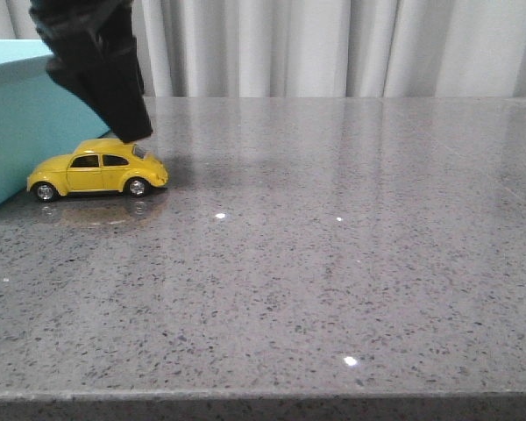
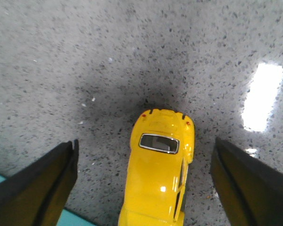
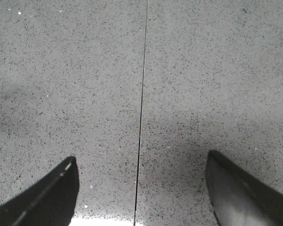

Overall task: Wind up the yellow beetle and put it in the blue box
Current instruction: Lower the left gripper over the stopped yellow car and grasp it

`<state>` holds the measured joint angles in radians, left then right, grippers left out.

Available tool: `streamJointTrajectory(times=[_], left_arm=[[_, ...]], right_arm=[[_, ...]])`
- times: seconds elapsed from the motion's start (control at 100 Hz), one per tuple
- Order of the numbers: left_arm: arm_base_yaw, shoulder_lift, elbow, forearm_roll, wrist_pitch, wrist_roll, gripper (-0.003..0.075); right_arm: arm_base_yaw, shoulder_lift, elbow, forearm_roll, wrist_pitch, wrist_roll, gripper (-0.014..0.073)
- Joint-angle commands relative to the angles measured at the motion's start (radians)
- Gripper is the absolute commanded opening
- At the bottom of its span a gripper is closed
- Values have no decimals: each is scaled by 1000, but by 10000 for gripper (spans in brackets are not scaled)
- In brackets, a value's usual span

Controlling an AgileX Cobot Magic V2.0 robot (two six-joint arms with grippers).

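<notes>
**Left claw poised over beetle, wind-up yet to begin**

The left claw (image 1: 123,132) hangs wide open just above the yellow beetle (image 1: 98,173); in its wrist view the car (image 2: 159,176) lies between the two dark fingers (image 2: 35,188), well clear of both, so nothing is gripped. The beetle sits on all four wheels on the grey speckled table (image 1: 333,263), directly beneath the claw, its nose toward the blue box (image 1: 17,132); whether nose and box wall touch cannot be told. The box stands just behind and beside the claw, a sliver of turquoise (image 2: 0,179) showing past one finger; its top is out of view, so whether it is open for the car is unclear. The right claw (image 3: 141,193) is likewise spread open over bare table with a thin seam (image 3: 141,94) running between its fingers; no task thing lies near it. By the look of things the job is at its start: the car is neither grasped nor, as far as can be judged, wound; closing on it, winding it and placing it in the box all remain.
</notes>
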<state>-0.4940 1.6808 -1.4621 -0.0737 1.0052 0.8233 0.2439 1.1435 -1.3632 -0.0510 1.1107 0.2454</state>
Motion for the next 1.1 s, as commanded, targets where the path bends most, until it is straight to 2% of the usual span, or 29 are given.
streamJointTrajectory(times=[0.0, 0.51, 0.84, 0.96, 1.09], left_arm=[[-6, -20, -34, -6, -24, 2, 547], [-6, 40, -34, -6, 2, 2, 533], [-6, 40, -34, -6, 20, 2, 256], [-6, 40, -37, -6, 22, 2, 208], [-11, 40, -92, -27, 43, 2, 204]], right_arm=[[1, -26, -20, -7, -59, -13, 558], [1, -26, -20, -7, -59, -13, 558], [1, -26, -20, -7, -58, -13, 558], [1, -26, -20, -7, -57, -13, 558], [1, -26, -20, -7, -53, -13, 558]])
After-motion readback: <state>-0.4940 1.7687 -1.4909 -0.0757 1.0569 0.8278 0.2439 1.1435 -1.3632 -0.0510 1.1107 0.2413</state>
